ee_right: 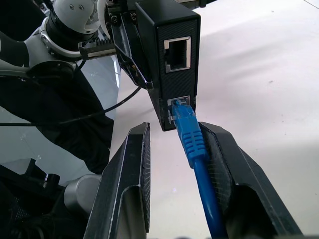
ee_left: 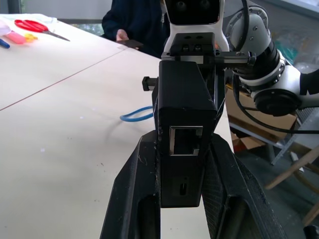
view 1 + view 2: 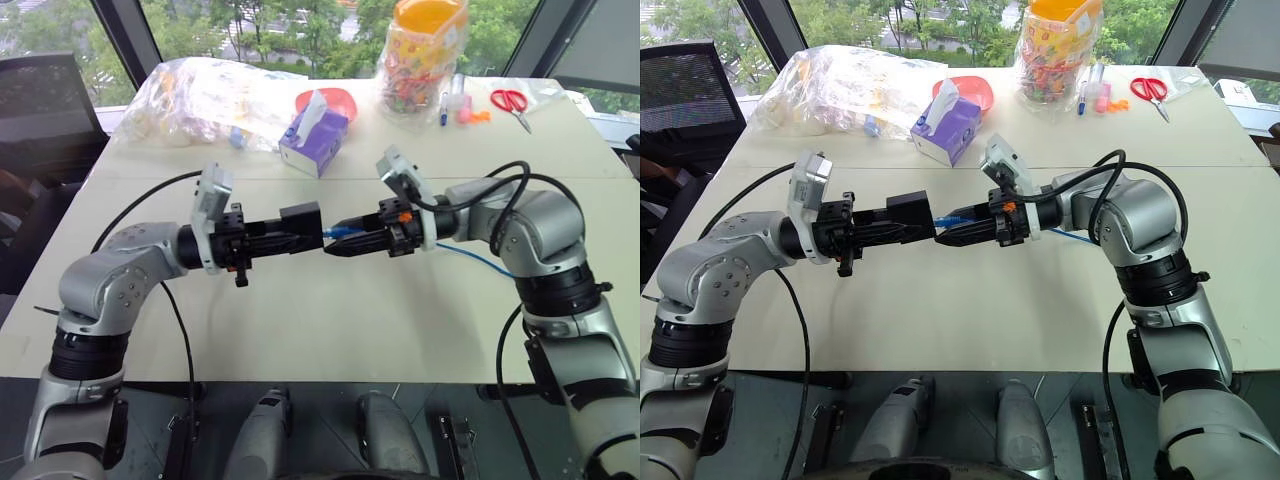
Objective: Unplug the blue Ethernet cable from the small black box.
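I had the left hand (image 3: 290, 232) clamped on the small black box (image 3: 301, 220), held up over the worktop (image 3: 330, 320). The blue Ethernet cable (image 1: 192, 137) sat at the box's lower port — the right hand (image 1: 182, 149) partly open around its plug, one finger touching it.

Both arms are built of rounded silver-grey segments dotted with small screws and joined by ribbed black rings. Near the white table (image 3: 300, 330), a loose black cable loops from each forearm back to its upper arm. Each wrist carries a pale grey camera block. The left gripper (image 3: 300, 232) and the right gripper (image 3: 340, 243) each have two matte black, wedge-shaped fingers with finely ridged inner faces; orange fittings mark the right wrist.
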Motion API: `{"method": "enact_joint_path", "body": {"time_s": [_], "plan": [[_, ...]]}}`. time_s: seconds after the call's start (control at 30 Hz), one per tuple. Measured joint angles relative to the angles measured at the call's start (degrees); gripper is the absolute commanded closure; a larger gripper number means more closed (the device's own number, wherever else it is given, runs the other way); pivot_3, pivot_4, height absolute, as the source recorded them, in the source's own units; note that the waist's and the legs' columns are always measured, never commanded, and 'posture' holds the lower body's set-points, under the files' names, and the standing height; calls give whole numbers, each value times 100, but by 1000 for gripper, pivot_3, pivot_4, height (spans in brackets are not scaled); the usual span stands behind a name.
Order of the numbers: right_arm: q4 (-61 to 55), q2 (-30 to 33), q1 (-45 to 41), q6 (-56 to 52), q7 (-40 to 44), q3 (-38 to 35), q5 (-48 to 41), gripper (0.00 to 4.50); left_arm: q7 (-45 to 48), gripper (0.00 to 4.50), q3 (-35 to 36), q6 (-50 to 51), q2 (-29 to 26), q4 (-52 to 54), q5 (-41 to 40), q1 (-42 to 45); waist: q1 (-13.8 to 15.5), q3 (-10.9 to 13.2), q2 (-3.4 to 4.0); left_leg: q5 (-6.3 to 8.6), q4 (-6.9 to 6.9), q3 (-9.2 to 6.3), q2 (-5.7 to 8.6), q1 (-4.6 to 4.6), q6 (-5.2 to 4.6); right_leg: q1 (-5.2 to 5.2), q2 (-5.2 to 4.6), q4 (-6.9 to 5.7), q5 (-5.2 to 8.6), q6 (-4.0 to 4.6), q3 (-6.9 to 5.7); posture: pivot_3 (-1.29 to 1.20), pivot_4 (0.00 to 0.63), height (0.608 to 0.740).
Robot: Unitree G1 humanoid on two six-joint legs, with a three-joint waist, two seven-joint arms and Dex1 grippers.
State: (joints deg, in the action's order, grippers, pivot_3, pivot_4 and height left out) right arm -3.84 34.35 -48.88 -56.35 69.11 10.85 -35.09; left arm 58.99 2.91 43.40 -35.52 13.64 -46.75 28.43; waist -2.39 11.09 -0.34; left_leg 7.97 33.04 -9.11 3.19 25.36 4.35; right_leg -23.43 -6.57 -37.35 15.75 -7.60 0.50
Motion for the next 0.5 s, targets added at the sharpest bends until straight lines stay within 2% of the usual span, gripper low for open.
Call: {"method": "enact_joint_path", "body": {"time_s": [0.43, 0.5], "plan": [[64, 49, -83, 0, 158, 0, 0, 3019, 147, 4004, -18, -16, -57, 58, 77, -69, 0, 0, 0, 0, 1, 0, 0, 0, 0, 0, 0, 0, 0, 0, 0, 0, 150, 728], [64, 50, -83, -2, 165, 0, 0, 3535, 184, 4004, -18, -20, -57, 57, 111, -69, -2, 0, 0, 0, 1, 0, 0, 0, 0, 0, 0, 0, 0, 0, 0, 0, 150, 728]]}}
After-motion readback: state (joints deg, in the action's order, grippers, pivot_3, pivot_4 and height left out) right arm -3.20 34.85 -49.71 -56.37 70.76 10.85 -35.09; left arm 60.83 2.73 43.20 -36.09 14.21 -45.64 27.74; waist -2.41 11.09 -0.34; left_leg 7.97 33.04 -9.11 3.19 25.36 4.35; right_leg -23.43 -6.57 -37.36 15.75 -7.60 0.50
